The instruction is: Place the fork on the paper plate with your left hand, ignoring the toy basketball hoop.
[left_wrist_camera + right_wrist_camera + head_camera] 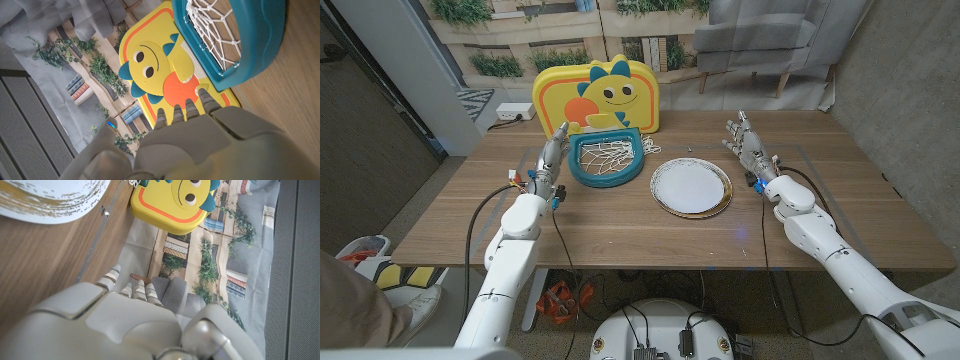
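Head view: both hands hold nothing, fingers apart, left hand [552, 160] just beside the hoop [605, 160], right hand [748, 148] near the plate [692, 186]. Can't spot the fork, plate looks bare. Left wrist view: hoop up close. Right wrist view: plate edge [50, 200]. Nothing's done yet imo.

Wooden table [620, 235]: a paper plate [691, 186] lies just right of centre. A toy hoop [605, 160] rests on the surface at the plate's 9 o'clock, rim close beside the plate, its yellow backboard [598, 93] upright at the table's 12 o'clock edge. No fork is discernible on the table.
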Action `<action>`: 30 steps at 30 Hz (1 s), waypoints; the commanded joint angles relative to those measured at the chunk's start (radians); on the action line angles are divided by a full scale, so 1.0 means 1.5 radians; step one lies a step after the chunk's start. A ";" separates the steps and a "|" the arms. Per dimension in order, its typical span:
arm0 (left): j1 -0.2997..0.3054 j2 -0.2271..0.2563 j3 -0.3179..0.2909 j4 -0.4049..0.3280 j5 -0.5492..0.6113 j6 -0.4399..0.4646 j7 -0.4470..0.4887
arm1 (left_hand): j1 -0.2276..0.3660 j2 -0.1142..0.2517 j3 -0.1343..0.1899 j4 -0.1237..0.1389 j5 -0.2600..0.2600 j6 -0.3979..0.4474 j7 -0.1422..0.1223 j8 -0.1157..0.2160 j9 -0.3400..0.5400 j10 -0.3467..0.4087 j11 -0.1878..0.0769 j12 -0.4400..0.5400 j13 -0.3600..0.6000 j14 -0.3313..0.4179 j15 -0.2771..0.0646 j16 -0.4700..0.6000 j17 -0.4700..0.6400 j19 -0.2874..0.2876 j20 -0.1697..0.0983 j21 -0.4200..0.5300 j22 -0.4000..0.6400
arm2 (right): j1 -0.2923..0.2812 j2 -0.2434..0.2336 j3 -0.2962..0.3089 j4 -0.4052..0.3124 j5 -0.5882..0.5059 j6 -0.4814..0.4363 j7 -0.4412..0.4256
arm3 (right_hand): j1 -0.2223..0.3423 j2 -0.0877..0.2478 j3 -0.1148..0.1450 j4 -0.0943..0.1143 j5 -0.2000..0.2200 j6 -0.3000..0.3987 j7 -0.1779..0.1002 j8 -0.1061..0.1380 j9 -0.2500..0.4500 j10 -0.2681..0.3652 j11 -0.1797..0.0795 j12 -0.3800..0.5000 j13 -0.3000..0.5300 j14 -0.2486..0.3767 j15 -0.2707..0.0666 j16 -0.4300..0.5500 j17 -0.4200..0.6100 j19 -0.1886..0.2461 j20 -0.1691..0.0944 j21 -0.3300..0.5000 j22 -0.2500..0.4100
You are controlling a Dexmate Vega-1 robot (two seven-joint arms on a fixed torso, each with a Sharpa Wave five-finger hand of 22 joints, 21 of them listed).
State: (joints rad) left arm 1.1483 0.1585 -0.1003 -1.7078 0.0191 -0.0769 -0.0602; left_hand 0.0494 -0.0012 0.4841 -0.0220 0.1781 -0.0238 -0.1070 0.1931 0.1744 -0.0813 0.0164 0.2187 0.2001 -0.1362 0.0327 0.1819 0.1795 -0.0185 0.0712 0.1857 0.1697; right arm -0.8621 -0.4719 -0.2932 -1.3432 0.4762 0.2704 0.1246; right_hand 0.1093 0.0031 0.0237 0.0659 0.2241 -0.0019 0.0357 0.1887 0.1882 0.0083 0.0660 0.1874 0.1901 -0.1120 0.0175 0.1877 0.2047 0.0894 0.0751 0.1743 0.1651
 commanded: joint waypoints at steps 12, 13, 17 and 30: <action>0.048 0.007 0.003 -0.079 0.100 0.053 0.071 | 0.005 0.021 0.007 -0.004 0.004 0.024 0.002 0.007 0.004 0.015 0.000 0.009 0.002 -0.004 0.000 0.003 0.002 0.001 -0.001 0.005 0.004 | -0.005 -0.012 -0.003 -0.005 -0.005 -0.006 -0.004 | 0.007 0.000 0.000 -0.004 0.001 -0.001 -0.001 0.004 0.001 0.001 -0.003 0.006 0.002 -0.001 -0.004 0.006 -0.001 0.000 -0.002 0.007 0.003; 0.049 0.008 0.003 -0.080 0.106 0.053 0.075 | 0.006 0.022 0.008 -0.004 0.005 0.024 0.002 0.007 0.004 0.016 -0.001 0.009 0.002 -0.004 0.000 0.003 0.002 0.001 -0.002 0.005 0.004 | -0.005 -0.012 -0.004 -0.005 -0.006 -0.006 -0.005 | 0.008 0.000 0.000 -0.004 0.001 0.000 -0.001 0.004 0.001 0.003 -0.003 0.007 0.002 -0.001 -0.004 0.006 -0.001 0.000 -0.002 0.007 0.003; 0.051 0.008 0.005 -0.084 0.133 0.060 0.095 | 0.007 0.024 0.009 -0.004 0.004 0.026 0.000 0.007 0.004 0.018 0.000 0.010 0.002 -0.003 0.000 0.004 0.002 0.001 -0.002 0.005 0.004 | -0.004 -0.012 -0.005 -0.002 -0.008 -0.004 -0.007 | 0.008 0.000 0.000 -0.005 0.001 0.001 -0.001 0.004 0.001 0.002 -0.005 0.007 0.002 0.000 -0.005 0.006 -0.001 0.001 -0.001 0.008 0.003; 0.054 -0.003 0.004 -0.055 0.202 -0.001 0.192 | 0.013 0.026 0.010 -0.013 0.002 0.087 0.012 0.020 0.007 0.085 -0.011 0.035 0.006 0.037 -0.009 0.014 0.002 0.026 -0.003 0.012 0.003 | 0.008 -0.013 -0.010 0.005 -0.014 -0.008 -0.010 | 0.010 0.000 -0.001 -0.007 0.000 0.001 -0.001 0.005 0.001 0.005 -0.005 0.008 0.003 0.002 -0.005 0.008 -0.001 0.002 0.001 0.009 0.003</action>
State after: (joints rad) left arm 1.2228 0.1678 -0.0933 -1.8229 0.2360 -0.0097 0.1125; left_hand 0.0614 0.0344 0.4956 -0.0334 0.1781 0.0875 -0.0893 0.2165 0.1794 0.0250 0.0036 0.2615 0.2057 -0.0952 0.0226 0.1953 0.1795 0.0088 0.0627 0.1941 0.1696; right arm -0.8625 -0.4880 -0.3018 -1.3425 0.4653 0.2626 0.1163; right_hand 0.1195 -0.0024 0.0227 0.0587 0.2241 -0.0018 0.0357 0.1887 0.1882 0.0121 0.0623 0.1952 0.1901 -0.1082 0.0138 0.1950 0.2048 0.0897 0.0753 0.1816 0.1650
